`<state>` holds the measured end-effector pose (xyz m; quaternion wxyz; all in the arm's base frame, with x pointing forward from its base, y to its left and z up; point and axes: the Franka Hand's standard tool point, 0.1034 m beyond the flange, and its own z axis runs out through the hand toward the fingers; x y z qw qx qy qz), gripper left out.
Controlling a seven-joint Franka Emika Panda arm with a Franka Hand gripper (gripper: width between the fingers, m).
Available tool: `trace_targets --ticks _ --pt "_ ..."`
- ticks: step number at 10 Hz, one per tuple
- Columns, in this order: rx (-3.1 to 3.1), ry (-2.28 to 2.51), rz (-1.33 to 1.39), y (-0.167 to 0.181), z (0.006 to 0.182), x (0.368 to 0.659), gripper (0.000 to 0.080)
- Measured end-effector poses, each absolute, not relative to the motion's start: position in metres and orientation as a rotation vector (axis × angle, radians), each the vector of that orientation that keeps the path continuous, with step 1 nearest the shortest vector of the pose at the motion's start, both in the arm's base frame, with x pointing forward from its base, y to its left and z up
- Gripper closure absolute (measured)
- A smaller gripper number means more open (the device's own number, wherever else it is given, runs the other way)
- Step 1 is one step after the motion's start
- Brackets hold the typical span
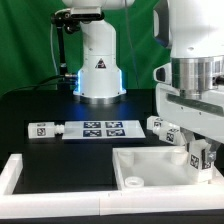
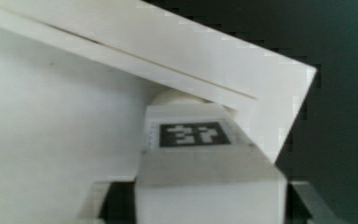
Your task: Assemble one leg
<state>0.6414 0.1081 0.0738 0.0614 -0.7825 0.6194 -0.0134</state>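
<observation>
Gripper [image 1: 203, 158] low at the exterior view's right, over the near-right corner of a large white square tray-like panel [image 1: 150, 165], pinching a small white stubby plastic leg [image 2: 201, 160] with a black-and-white square tag on its face. Seen in the wrist view as held upright between two dark fingers [image 2: 108, 200], one on each side, with the tagged face toward the camera. Leg's lower end close against the raised white rim of the panel; touching or just apart cannot be told. Small round hole near the panel's front-left corner in the exterior view. Two more white tagged legs [image 1: 160, 127] lying on the black bench [image 1: 30, 105] just behind the panel, beside the gripper. Flat white marker board [image 1: 100, 128] with four printed tags lying farther toward the exterior view's left, and another small white tagged leg [image 1: 44, 130] lying at its left end. Long white rail [image 1: 20, 172] along the bench's front-left edge. White robot base [image 1: 98, 60] standing at the back against a green curtain [image 1: 25, 40].
</observation>
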Motion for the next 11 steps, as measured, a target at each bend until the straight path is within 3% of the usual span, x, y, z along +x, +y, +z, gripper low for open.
trace_targets --ticks 2,4,5,11 --pt "-2.361 1.88 -0.041 0.108 0.073 0.641 0.0508" --pt "-2.612 1.524 -0.072 0.107 0.074 0.643 0.0265" --pt "-2.726 1.295 -0.083 0.103 0.073 0.644 0.0187" --pt "-2.941 0.724 -0.142 0.114 0.07 0.64 0.0151"
